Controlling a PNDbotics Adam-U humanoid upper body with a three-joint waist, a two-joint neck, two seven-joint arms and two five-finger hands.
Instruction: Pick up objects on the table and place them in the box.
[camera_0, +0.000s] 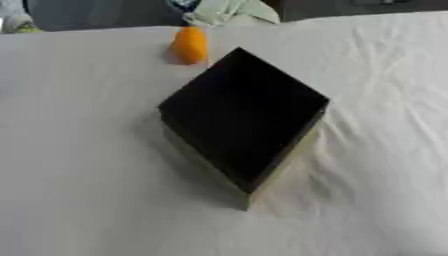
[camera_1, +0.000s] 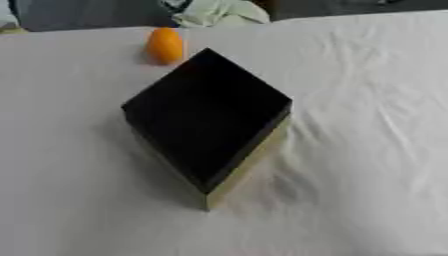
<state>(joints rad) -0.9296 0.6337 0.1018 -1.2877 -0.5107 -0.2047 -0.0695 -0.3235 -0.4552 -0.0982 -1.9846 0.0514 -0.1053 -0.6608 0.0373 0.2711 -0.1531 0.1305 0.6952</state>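
Twin head views, steeply down, perhaps close, sharing box (camera_0: 242, 117)

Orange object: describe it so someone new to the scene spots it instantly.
Start at the black box set corner-on in the middle of the white-clothed table. Look just past its far corner, slightly left: the orange object stands there on the cloth. It is small, rounded, and the only brightly coloured thing on the table.

Black box (camera_0: 242, 117) sits mid-frame, turned corner-on like a diamond, its interior dark and one tan side showing at lower right, while an orange object (camera_0: 189, 45) stands just beyond its top corner.
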